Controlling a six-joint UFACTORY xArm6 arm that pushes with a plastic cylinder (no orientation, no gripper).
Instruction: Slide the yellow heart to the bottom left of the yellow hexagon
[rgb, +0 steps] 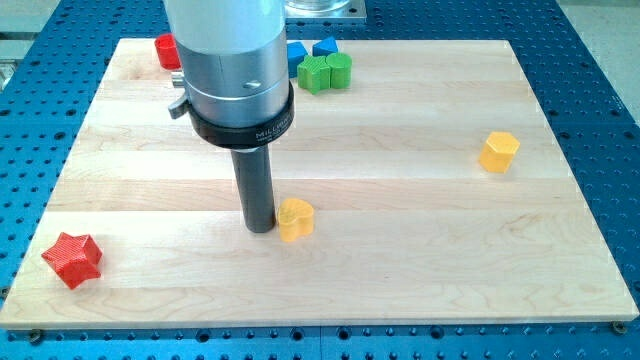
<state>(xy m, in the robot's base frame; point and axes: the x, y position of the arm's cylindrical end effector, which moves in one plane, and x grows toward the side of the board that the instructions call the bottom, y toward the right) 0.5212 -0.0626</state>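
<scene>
The yellow heart lies on the wooden board, a little left of centre and toward the view's bottom. My tip is at the heart's left side, touching it or nearly so. The yellow hexagon sits far to the right and slightly higher in the view, well apart from the heart and from my tip.
A red star lies near the bottom left corner. A red block sits at the top left, partly hidden by the arm. Two green blocks and two blue blocks cluster at the top centre. The board's edge runs along the bottom.
</scene>
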